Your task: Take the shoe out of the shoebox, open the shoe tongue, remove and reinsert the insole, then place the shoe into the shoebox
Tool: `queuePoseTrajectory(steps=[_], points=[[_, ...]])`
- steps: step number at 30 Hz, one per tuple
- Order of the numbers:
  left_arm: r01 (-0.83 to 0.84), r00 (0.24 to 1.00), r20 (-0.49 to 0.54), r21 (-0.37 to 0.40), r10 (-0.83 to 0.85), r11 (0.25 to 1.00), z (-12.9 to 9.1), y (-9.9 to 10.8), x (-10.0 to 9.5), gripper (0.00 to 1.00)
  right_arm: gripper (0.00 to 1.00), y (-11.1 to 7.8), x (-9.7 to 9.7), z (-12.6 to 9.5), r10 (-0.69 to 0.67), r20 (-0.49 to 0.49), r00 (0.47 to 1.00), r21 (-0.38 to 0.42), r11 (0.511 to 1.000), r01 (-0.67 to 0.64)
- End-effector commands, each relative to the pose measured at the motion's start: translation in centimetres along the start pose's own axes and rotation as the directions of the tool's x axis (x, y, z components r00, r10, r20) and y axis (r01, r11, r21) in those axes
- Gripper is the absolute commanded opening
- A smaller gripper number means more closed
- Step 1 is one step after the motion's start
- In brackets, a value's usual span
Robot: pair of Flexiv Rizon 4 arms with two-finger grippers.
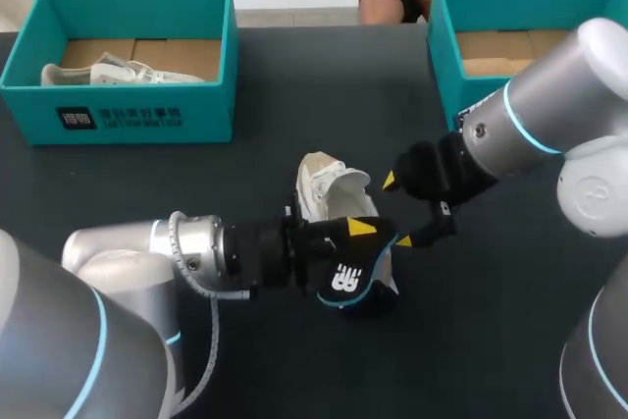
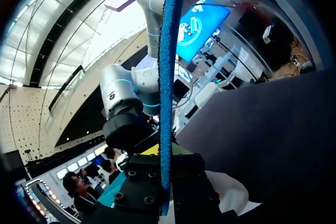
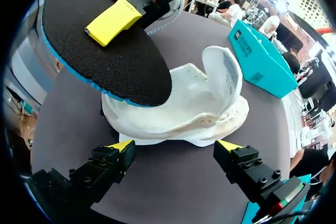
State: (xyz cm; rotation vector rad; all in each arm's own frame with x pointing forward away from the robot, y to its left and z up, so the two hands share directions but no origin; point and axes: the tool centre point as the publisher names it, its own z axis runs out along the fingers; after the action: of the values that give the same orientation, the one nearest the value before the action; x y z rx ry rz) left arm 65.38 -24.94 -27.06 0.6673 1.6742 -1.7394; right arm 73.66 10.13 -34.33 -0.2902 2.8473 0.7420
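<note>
A white shoe [image 1: 329,188] lies on the dark table [image 1: 510,340], its tongue folded up. My left gripper [image 1: 358,240] is shut on the dark, blue-edged insole [image 1: 345,282] and holds it above the heel end of the shoe. In the left wrist view the insole [image 2: 167,77] stands edge-on between the fingers of the left gripper [image 2: 165,179]. My right gripper [image 1: 396,211] is open beside the shoe on the right. In its own view the right gripper [image 3: 175,148] stands wide just short of the shoe [image 3: 194,108], with the insole [image 3: 110,56] over the shoe's opening.
A teal shoebox [image 1: 118,110] at the back left holds another white shoe [image 1: 108,74]. A second teal shoebox [image 1: 444,56] stands at the back right, behind my right arm; its inside shows only cardboard. One teal box [image 3: 260,56] shows beyond the shoe in the right wrist view.
</note>
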Motion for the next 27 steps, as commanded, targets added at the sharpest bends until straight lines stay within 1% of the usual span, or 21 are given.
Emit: queuePoseTrajectory(steps=[1, 5, 9, 13, 17, 21, 27], points=[[0.002, 1.000, -0.004, 0.001, -0.002, 1.000, 0.4, 0.5, -0.3, 0.00, 1.00, 0.3, -0.4, 0.3, 0.000, -0.003, 1.000, 0.004, 1.000, 0.000], [0.013, 1.000, -0.015, 0.005, -0.013, 1.000, 0.7, 0.8, -0.3, 0.00, 1.00, 0.4, -0.5, 0.3, -0.005, -0.004, 1.000, 0.007, 1.000, 0.005], [0.028, 0.999, -0.033, 0.007, -0.028, 1.000, 1.2, 1.3, 0.1, 0.00, 1.00, 0.4, -0.5, 0.3, -0.005, -0.004, 1.000, 0.007, 1.000, 0.005], [0.065, 0.997, -0.035, 0.001, -0.065, 0.998, 1.2, 1.9, 0.9, 0.00, 1.00, 0.4, -0.5, 0.3, -0.005, -0.004, 1.000, 0.007, 1.000, 0.005], [0.086, 0.995, -0.046, -0.013, -0.087, 0.996, 1.3, 2.8, 1.5, 0.00, 1.00, 0.4, -0.5, 0.3, -0.005, -0.004, 1.000, 0.007, 1.000, 0.005], [0.088, 0.995, -0.046, -0.028, -0.089, 0.996, 1.2, 3.5, 1.6, 0.00, 1.00, 0.4, -0.5, 0.3, -0.005, -0.004, 1.000, 0.007, 1.000, 0.005], [0.090, 0.994, -0.051, -0.060, -0.093, 0.994, 0.8, 5.2, 1.9, 0.00, 1.00, 0.4, -0.5, 0.3, -0.005, -0.004, 1.000, 0.007, 1.000, 0.005]])
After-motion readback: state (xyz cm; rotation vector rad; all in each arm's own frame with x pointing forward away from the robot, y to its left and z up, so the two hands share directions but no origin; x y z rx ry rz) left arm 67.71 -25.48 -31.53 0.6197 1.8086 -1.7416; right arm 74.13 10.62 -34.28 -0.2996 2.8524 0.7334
